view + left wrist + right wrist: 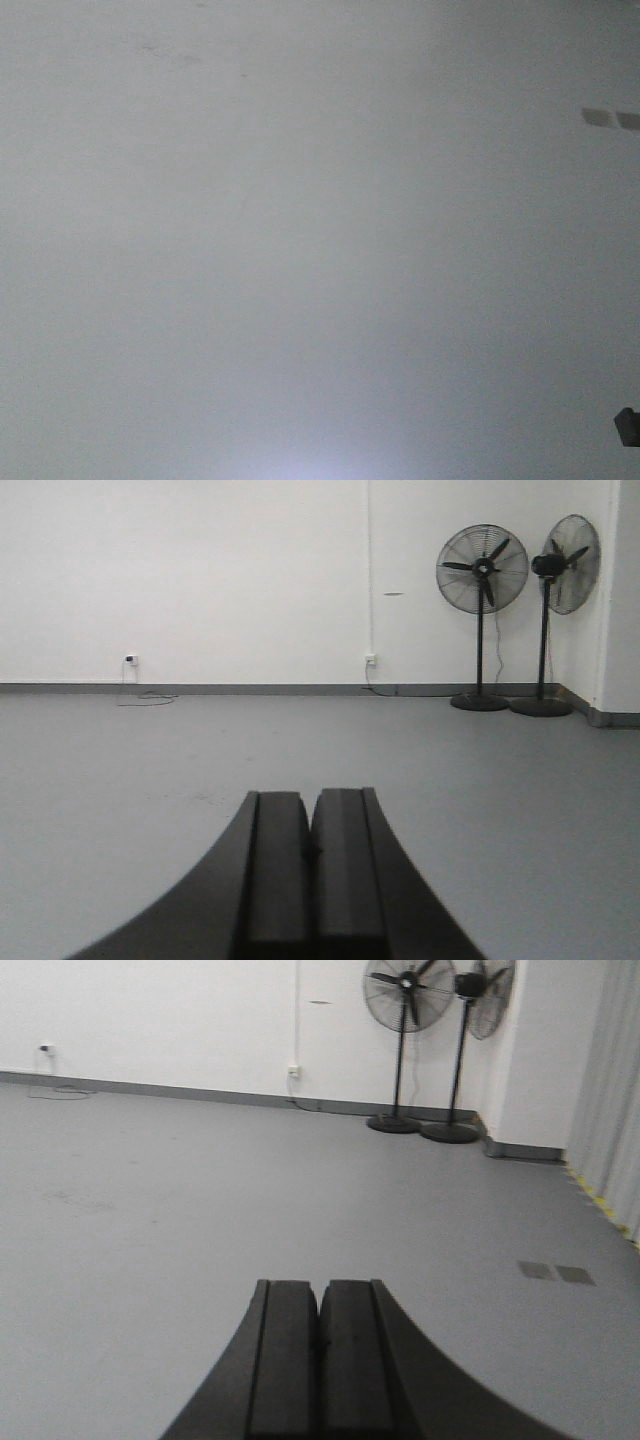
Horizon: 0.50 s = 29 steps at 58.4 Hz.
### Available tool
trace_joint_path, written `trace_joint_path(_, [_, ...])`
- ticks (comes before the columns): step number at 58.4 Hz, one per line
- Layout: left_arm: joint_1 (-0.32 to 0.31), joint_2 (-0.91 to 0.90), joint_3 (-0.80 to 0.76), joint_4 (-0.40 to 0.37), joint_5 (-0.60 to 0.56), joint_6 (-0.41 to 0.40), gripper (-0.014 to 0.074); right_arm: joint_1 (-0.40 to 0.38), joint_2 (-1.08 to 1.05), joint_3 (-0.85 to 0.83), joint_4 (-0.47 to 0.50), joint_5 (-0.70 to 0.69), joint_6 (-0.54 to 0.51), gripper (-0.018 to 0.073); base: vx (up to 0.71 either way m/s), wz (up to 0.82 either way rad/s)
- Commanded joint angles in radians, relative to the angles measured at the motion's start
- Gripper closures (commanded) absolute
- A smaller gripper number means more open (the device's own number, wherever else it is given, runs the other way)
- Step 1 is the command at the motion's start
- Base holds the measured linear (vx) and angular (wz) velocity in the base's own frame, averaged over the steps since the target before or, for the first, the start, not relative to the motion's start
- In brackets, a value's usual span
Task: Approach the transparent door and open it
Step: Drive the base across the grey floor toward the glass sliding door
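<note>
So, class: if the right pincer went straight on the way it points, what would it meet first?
Nothing close: the shut right pincer points over grey floor; the way looks free, probably as far as the white wall left of the fans.

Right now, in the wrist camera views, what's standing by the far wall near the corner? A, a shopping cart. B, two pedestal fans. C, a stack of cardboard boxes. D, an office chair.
B: two pedestal fans stand side by side on round bases on the grey floor, close to the white wall by the corner. Both wrist views show them.
</note>
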Motion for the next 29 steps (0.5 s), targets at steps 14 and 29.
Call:
trace_joint_path(14, [-0.005,-0.003,0.030,-0.001,-0.081,-0.007,0.0602,-0.004,-0.014,0.012,0.000,-0.083,-0.005,0.0567,0.64,0.45])
trace_joint_path(29, [-0.005,-0.003,0.030,-0.001,-0.081,-0.007,0.0602,-0.004,-0.014,0.012,0.000,-0.083,-0.005,0.0567,0.67,0.53])
